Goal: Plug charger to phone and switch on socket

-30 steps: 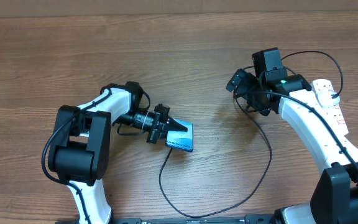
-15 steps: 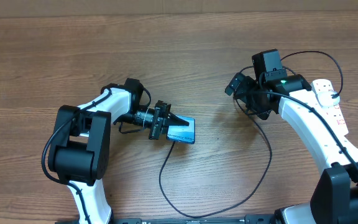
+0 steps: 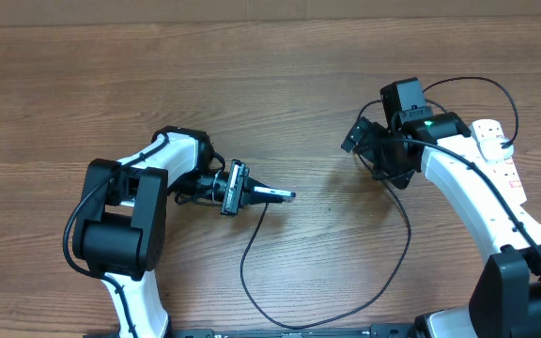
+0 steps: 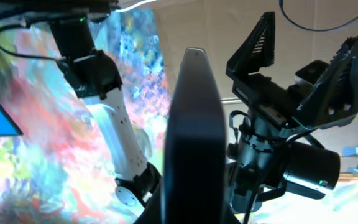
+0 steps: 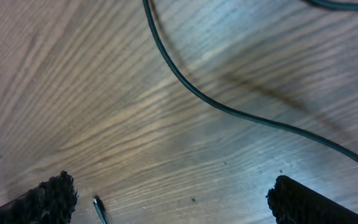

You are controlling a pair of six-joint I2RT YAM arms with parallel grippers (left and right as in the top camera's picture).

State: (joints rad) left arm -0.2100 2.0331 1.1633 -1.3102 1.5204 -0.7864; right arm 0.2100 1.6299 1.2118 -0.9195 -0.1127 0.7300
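Observation:
My left gripper (image 3: 263, 194) is shut on the phone (image 3: 285, 195) and holds it on edge, so the overhead view shows only a thin pale line. In the left wrist view the phone (image 4: 194, 137) is a dark upright slab in the middle. The charger (image 3: 397, 263), a thin black cable, runs from a loose end beneath the phone, loops towards the table's front and rises past my right gripper (image 3: 366, 152). That gripper is open and empty above the wood (image 5: 179, 199), with the charger (image 5: 229, 111) crossing beneath it. The socket (image 3: 498, 150) is a white strip at the far right.
My right arm (image 3: 468, 202) covers part of the socket. The right gripper, fingers spread, also shows in the left wrist view (image 4: 303, 68). A tiny dark sliver (image 5: 98, 208) lies near the right gripper's left finger; what it is cannot be told.
My left wrist has rolled, turning the phone from lying flat with its blue screen up to standing on edge. The right gripper has barely moved.

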